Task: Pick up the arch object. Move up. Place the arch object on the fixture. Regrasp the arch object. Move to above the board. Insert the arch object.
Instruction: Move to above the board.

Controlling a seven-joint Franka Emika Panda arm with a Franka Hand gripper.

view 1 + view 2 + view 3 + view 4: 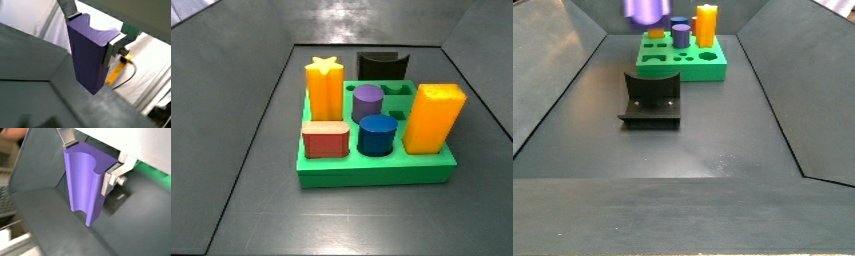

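Looking through both wrist views, we see the end effector [92, 34] pinching the arch object [85, 183] between its silver fingers [68, 8], lifted high above the fixture [652, 97] and near the board [686, 62].

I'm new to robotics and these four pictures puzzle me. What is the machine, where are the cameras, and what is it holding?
It is a single robot arm with a two-fingered hand. Two cameras ride on its wrist, showing the hand clamped on the arch object, a purple block, lifted off the floor. Two cameras beside the table show the floor: the green board with coloured pegs standing in it, and the black fixture in front of it. In a side view the arch object shows blurred at the top edge.
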